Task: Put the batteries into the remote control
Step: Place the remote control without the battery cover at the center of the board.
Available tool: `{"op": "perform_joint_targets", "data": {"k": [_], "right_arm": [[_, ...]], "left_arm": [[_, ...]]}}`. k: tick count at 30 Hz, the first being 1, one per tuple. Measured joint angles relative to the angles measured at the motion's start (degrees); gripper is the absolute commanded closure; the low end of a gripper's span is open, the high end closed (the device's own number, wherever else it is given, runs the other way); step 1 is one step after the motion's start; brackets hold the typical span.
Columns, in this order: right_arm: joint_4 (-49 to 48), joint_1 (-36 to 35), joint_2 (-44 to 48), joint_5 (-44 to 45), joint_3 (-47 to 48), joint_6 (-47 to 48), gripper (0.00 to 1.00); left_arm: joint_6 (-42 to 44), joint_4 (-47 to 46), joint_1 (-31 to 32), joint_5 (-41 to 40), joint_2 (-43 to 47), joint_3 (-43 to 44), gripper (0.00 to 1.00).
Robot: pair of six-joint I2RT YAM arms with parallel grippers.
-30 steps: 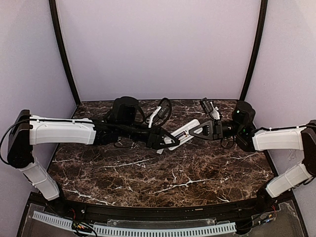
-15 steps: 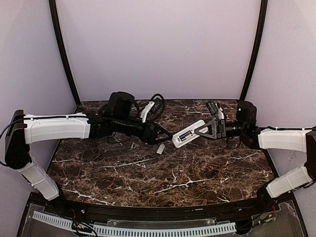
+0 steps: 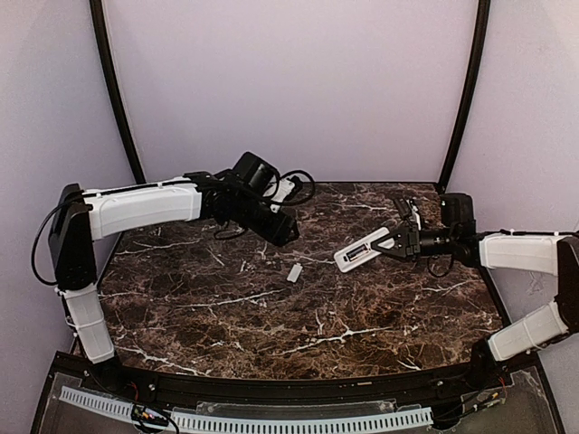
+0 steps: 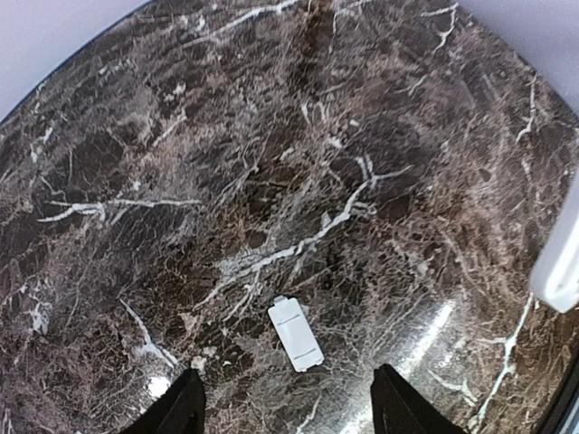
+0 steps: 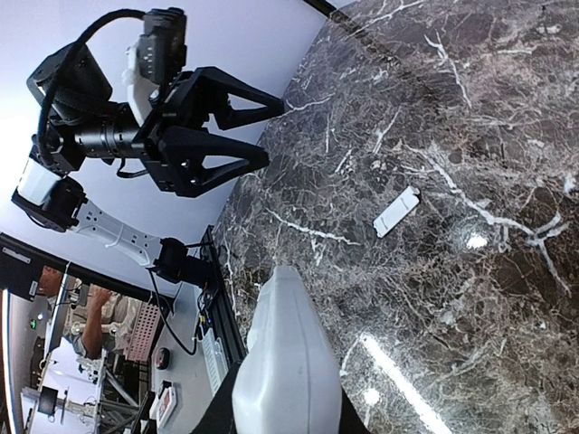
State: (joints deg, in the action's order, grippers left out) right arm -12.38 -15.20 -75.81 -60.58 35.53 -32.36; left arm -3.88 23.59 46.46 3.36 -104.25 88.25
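My right gripper point(image 3: 395, 242) is shut on one end of the white remote control point(image 3: 365, 251) and holds it tilted above the table, right of centre. The top view shows a dark recess on the remote's upper face. In the right wrist view the remote point(image 5: 286, 362) sticks out from my gripper point(image 5: 288, 418). My left gripper point(image 3: 282, 228) is open and empty, raised above the table's back left, well apart from the remote. It also shows in the right wrist view point(image 5: 262, 131), jaws spread. Batteries are visible in the remote's recess.
A small loose white cover piece point(image 3: 294, 272) lies flat on the dark marble table point(image 3: 271, 334) near the centre. It lies just ahead of my open left gripper point(image 4: 285, 402) in the left wrist view point(image 4: 296, 334), and shows in the right wrist view point(image 5: 396, 212). Lilac walls enclose the back and sides.
My left gripper has pulled back and up to the left, away from the remote, and is now open. My right gripper has drawn the remote to the right.
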Motion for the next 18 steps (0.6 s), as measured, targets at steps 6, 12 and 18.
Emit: {"op": "perform_joint_targets", "data": {"k": [6,12,18], "right_arm": [[3.5,0.1,-2.3,0.5,0.0,2.3,1.00],[5.1,0.1,-4.7,0.6,-0.6,3.7,1.00],[5.7,0.0,-5.9,0.6,-1.3,4.2,1.00]], "left_arm": [[0.9,5.6,0.0,-1.1,-11.6,6.8,0.43],[1.6,7.8,0.1,-1.4,-17.8,13.7,0.57],[2.4,8.4,0.5,-2.0,-23.1,18.9,0.58]]}}
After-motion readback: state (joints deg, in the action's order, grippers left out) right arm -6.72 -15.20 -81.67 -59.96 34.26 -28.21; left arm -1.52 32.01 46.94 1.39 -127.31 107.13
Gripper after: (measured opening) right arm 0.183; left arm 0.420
